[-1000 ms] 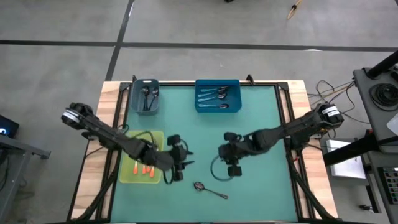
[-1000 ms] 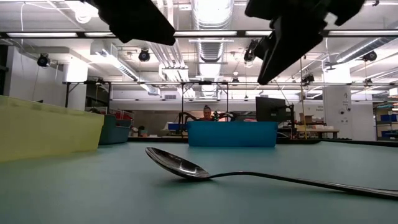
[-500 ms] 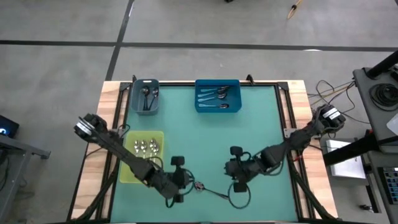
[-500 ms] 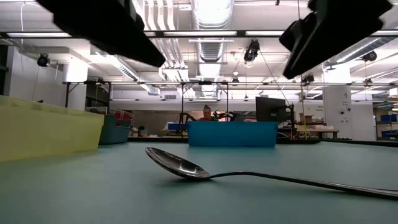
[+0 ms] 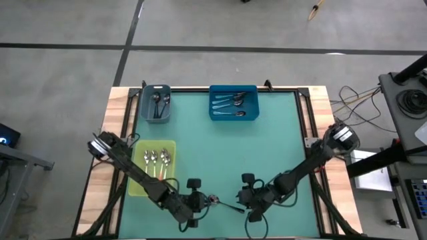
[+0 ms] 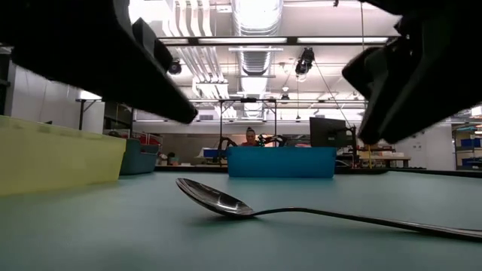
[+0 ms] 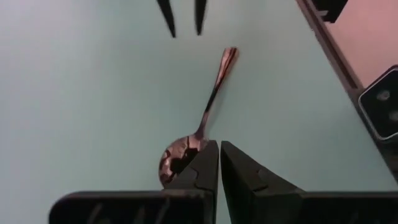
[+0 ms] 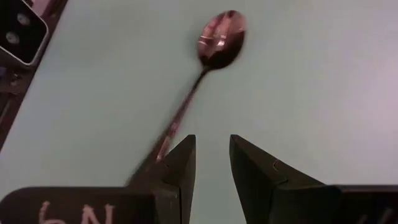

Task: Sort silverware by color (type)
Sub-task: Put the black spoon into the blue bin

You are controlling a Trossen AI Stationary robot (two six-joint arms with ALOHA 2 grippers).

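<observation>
One all-metal spoon [image 5: 225, 203] lies on the green mat near the table's front edge, with its bowl [image 6: 217, 200] and handle resting on the mat. My left gripper [image 7: 219, 163] hovers shut just above the neck end of the bowl, at the spoon's left [image 5: 199, 200]. My right gripper [image 8: 212, 157] stands open above the handle's free end, at the spoon's right [image 5: 246, 199]. In the low view both grippers hang as dark shapes well above the spoon.
A yellow-green tray [image 5: 137, 185] at the left holds spoons with orange handles [image 5: 157, 164]. At the far side a grey bin [image 5: 145, 107] holds dark spoons, and a blue bin [image 5: 214, 105] holds more. Bare mat spreads across the middle of the table.
Both grippers have come toward the table's near edge and down, and they now stand over the two ends of the metal spoon. My left arm still crosses over the near part of the yellow-green tray, and its gripper has shut. The spoon has stayed where it was.
</observation>
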